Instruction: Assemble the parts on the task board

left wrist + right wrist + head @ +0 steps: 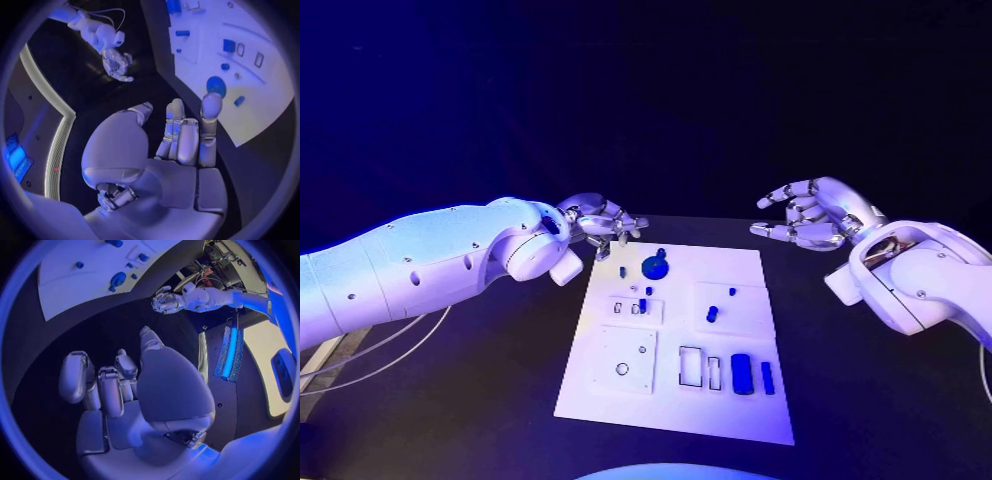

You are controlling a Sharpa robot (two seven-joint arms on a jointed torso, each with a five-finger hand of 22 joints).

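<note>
Both my hands hold nothing, fingers spread; the round blue part (655, 266) lies just beyond my left hand (599, 222), nearer than my right hand (808, 222).

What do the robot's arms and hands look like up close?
Both arms are smooth, rounded white shells with small dark dots along the casing; thin cables hang under the left arm. The left hand and right hand are silver metal with jointed fingers, pale rounded fingertip pads and a bulging white cover at the palm.
</note>
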